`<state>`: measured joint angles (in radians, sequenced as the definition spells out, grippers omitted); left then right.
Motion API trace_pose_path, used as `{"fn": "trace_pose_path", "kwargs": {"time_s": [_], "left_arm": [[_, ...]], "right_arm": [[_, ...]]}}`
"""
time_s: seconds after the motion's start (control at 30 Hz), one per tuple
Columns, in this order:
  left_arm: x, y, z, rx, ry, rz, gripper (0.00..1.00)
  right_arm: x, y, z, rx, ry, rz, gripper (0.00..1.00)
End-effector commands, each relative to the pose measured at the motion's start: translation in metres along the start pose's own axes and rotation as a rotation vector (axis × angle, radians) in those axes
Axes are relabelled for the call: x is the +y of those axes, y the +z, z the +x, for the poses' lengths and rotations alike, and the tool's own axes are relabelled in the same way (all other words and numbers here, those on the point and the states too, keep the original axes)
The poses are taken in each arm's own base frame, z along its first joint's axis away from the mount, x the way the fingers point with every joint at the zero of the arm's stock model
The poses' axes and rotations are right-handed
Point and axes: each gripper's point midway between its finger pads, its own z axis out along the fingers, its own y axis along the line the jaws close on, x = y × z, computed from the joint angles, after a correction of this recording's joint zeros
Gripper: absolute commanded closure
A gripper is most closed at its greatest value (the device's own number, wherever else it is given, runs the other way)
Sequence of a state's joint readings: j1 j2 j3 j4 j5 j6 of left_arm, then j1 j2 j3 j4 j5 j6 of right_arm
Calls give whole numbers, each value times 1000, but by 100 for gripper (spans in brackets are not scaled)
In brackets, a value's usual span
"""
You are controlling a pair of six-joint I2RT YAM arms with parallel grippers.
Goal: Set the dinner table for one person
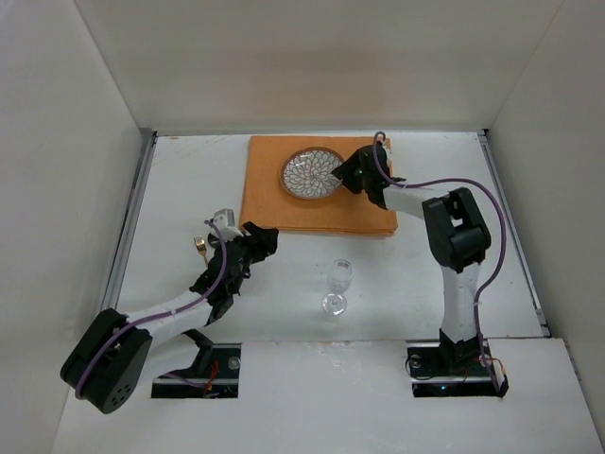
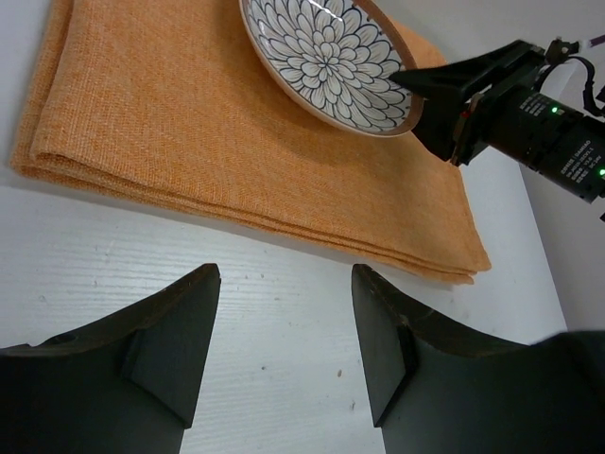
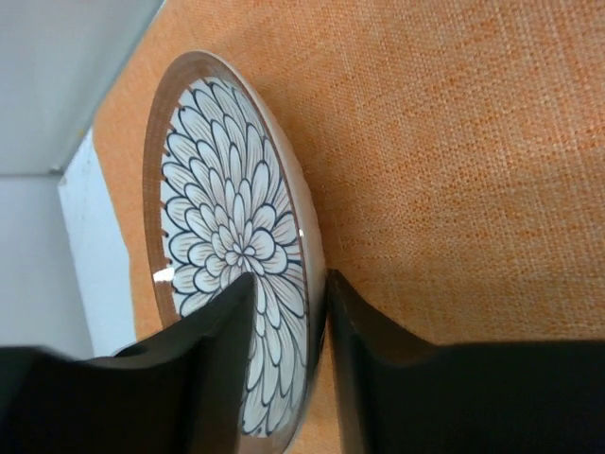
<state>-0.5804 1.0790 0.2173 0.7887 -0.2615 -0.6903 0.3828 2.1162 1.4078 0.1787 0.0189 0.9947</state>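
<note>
The right end effector (image 3: pixel 289 279) is opening around the plate's rim on the orange mat (image 1: pixel 284 213), near the far edge of the worktop (image 1: pixel 425 274). The left end effector (image 2: pixel 284 274) is wide open and empty. The step looks like placing the plate; next it should probably finish releasing gently.

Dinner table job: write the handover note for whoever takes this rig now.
Left gripper: open, empty, over the dinner table by the orange mat.
Right gripper: jaws opening around the rim of the plate; plate on the mat.
Wine glass upright in front of the mat; fork on the table beside the left arm.
Done: mat and plate down. Left: release plate, bring fork and glass to it.
</note>
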Motion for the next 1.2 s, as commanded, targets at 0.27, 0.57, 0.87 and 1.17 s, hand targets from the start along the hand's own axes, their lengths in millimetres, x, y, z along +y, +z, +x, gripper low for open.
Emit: {"fn": "trace_pose_path", "kwargs": {"time_s": [0.27, 0.57, 0.87, 1.17], "left_arm": [[-5, 4, -7, -33, -25, 20, 44], [-4, 5, -4, -25, -42, 15, 44], [-5, 7, 1, -13, -47, 14, 44], [-10, 4, -4, -29, -47, 31, 45]], "right_arm": [[7, -74, -42, -161, -125, -44, 34], [34, -233, -62, -293, -439, -84, 64], [67, -387, 18, -89, -725, -226, 90], [72, -421, 56, 3, -890, -237, 48]]}}
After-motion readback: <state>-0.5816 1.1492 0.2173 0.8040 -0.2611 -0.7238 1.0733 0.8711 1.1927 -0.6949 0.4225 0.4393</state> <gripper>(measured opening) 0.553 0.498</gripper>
